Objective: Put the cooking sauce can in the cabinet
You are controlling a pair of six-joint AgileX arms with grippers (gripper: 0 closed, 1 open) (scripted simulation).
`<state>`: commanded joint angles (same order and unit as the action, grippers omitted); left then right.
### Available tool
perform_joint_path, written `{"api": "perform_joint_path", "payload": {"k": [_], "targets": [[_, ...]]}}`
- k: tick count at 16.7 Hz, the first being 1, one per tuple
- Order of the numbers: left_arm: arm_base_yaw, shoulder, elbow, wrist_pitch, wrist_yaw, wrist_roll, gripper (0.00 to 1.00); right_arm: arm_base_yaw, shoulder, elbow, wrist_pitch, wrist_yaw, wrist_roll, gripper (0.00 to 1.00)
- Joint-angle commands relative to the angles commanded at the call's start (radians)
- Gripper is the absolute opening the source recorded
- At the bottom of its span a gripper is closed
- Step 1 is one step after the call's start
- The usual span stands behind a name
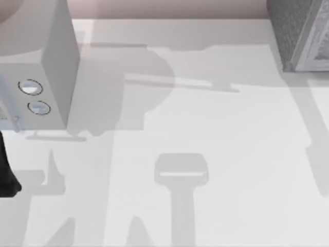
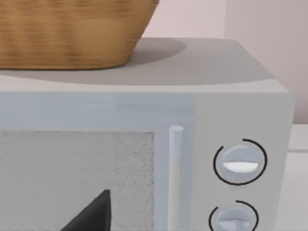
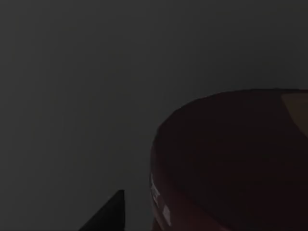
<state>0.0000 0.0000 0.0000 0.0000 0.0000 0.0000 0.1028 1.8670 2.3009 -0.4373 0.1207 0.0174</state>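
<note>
Well, 1 boxy cabinet [image 1: 294, 36], speckled dark grey with a ridged whitish front, stands at the far right corner of the smooth white table [image 1: 231, 154]. At far left sits 1 smooth pale-grey box [image 1: 54, 62] with 2 round dials [image 2: 239, 162], 1 bar handle [image 2: 175, 178] and 1 woven basket [image 2: 72, 33] on top. The left gripper [image 2: 91, 216] faces its grainy door; spread or pressed together, I cannot tell. The right wrist view is dark.

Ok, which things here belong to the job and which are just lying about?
Job: cabinet, top view's far right corner.
Lying about: pale box with two dials, wicker basket on top of it.
Right wrist view is dark.
</note>
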Motion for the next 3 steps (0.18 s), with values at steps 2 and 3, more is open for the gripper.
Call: {"api": "perform_joint_path", "payload": {"k": [2, 3], "targets": [[0.000, 0.000, 0.000, 0.000, 0.000, 0.000, 1.00, 0.000, 0.000, 0.000, 0.000, 0.000, 0.000, 1.00], [0.000, 0.000, 0.000, 0.000, 0.000, 0.000, 1.00, 0.000, 0.000, 0.000, 0.000, 0.000, 0.000, 1.00]]}}
